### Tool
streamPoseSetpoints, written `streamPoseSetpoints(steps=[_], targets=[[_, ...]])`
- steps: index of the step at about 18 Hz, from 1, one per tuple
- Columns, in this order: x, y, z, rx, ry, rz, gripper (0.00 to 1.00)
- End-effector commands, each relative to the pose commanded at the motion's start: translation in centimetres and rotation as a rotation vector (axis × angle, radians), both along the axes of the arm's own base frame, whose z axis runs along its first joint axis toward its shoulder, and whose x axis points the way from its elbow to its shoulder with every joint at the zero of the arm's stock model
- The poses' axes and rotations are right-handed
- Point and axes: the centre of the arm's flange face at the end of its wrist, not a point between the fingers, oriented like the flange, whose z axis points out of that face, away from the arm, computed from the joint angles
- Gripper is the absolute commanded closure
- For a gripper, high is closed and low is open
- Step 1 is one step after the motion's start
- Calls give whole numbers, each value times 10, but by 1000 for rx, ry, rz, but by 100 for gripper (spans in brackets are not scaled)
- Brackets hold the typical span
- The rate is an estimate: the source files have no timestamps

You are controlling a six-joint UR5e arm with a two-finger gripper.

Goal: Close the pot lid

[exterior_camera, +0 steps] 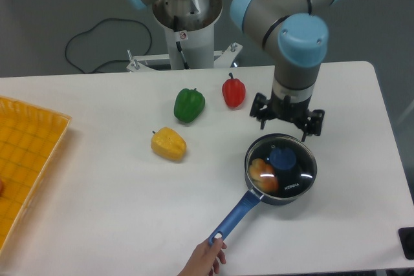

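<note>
The round clear glass lid (282, 167) with its blue centre knob is sitting level on the small dark-navy saucepan (279, 189), near the table's right edge, so the closing step is looking done and the release is in hand. The two-finger gripper (287, 121) is hanging just above and behind the pot's far rim, its jaws spread apart and holding nothing. The grey arm with blue joint caps is reaching down from above, wrist vertical. A person's hand (203, 261) is touching the tip of the long blue handle at the bottom edge, though its grip is hard to judge. Next, the arm is needing only a clear retreat upward.
</note>
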Motion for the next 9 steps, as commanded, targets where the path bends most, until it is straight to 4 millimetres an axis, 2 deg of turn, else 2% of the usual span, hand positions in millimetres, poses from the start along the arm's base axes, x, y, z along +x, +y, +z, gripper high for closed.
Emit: streamPoseSetpoints(steps=[4, 6, 9], targets=[[-44, -57, -19, -20, -11, -107, 0], [-53, -79, -22, -38, -13, -186, 0], [-53, -85, -19, -41, -10, -256, 0]])
